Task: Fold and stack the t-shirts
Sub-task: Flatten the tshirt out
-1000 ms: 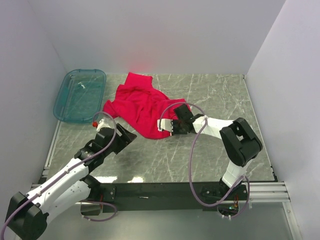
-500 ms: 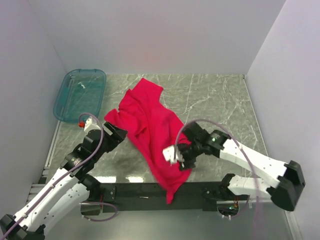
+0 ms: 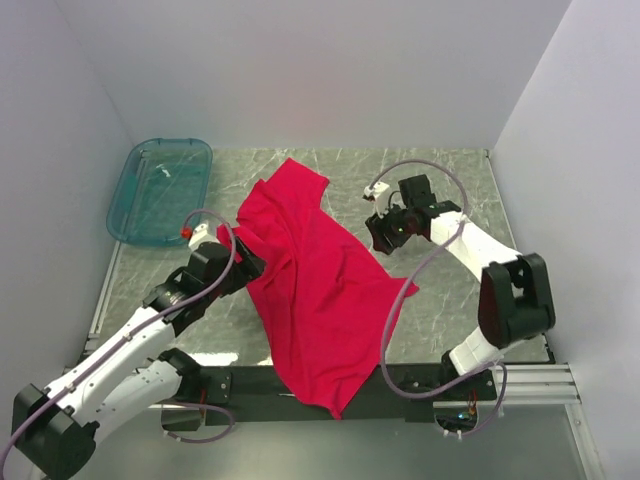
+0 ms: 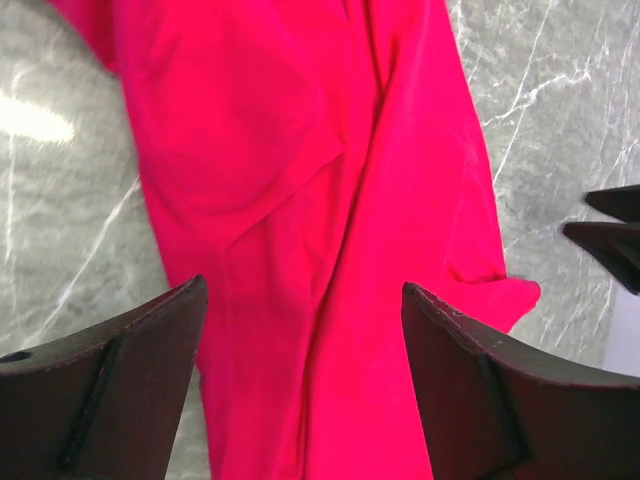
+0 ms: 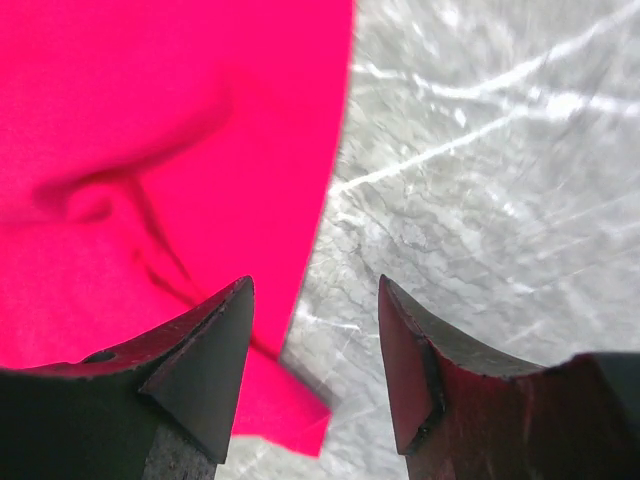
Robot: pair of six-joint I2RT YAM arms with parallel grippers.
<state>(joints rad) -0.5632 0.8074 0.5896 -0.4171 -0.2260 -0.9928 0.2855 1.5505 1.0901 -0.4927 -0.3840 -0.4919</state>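
From above, the red t-shirt [image 3: 320,290] lies stretched along the middle of the grey marbled counter [image 3: 450,180], slanting from its narrow far end to a broad near end that drapes over the counter's near edge. The cloth is creased, with a fold along its left side. The teal tub [image 3: 160,190] sits well to the left of the t-shirt's far end, apart from it. The left arm [image 3: 150,330] reaches in to the t-shirt's left edge, its jaws well above the cloth. The right arm [image 3: 470,250] bends back toward the t-shirt's right edge near the far end.

From the left wrist, the left jaws are spread wide with nothing gripped. The t-shirt [image 4: 330,200] fills the gap below them, rumpled in long folds, with bare counter [image 4: 60,220] to its left.

From the right wrist, the right jaws also stand well apart and hold nothing. The t-shirt [image 5: 150,150] lies under the left finger, its straight edge running down between the two fingers, and bare counter [image 5: 480,200] lies to the right of that edge.
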